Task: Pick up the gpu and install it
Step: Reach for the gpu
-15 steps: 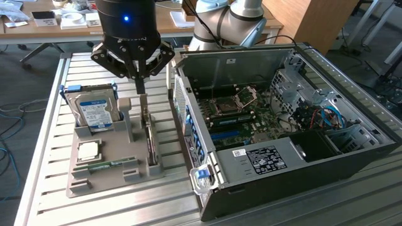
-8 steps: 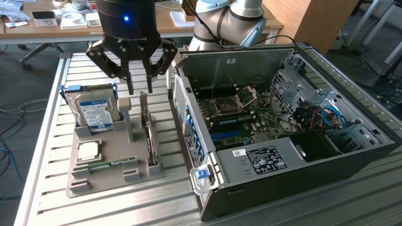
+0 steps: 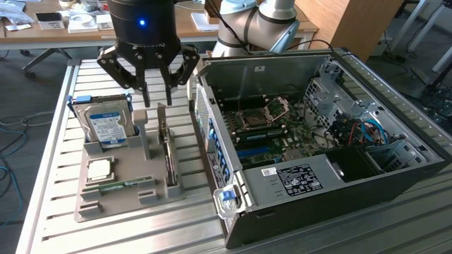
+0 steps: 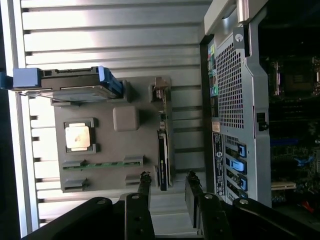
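Note:
The gpu [image 3: 169, 154] stands on its long edge in a slot of the grey holder [image 3: 120, 207], a slim black card with its silver bracket at the far end. In the wrist view the gpu [image 4: 163, 152] runs lengthwise straight ahead of the fingers, bracket farthest from them. My gripper [image 3: 158, 101] hangs open above the holder, over the gpu's black body and clear of it. Nothing is between the two black fingers of the gripper [image 4: 168, 179].
The holder [image 4: 110, 150] also carries a hard drive [image 3: 106, 125] with a blue-white label, a CPU [image 3: 99, 169] and a green memory stick [image 3: 124, 185]. The open computer case [image 3: 395, 174] lies close beside the holder on the exterior view's right, motherboard [image 3: 268, 132] exposed. All rests on a slatted metal table [image 3: 50, 159].

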`<state>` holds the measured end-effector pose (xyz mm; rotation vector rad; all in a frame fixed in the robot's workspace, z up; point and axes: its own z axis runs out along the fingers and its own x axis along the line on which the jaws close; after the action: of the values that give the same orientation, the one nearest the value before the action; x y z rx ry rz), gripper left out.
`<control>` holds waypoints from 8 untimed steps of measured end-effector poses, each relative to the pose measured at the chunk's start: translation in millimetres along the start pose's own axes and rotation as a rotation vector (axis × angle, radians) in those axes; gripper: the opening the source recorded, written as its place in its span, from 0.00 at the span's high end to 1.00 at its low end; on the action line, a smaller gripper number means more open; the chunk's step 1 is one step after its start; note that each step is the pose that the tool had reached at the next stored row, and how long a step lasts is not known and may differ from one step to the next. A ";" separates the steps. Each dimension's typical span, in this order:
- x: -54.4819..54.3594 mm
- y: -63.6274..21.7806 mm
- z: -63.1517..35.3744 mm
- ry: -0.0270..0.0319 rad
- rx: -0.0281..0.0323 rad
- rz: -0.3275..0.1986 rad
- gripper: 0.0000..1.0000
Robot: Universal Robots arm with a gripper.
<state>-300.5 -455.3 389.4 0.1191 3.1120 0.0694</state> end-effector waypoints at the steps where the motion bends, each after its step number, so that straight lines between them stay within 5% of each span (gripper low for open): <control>1: 0.0 -0.1 1.4 -0.0001 0.0000 0.000 0.58; 8: 0.1 -0.1 3.0 0.0001 0.0000 0.000 0.58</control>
<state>-300.5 -455.3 386.5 0.1191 3.1120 0.0694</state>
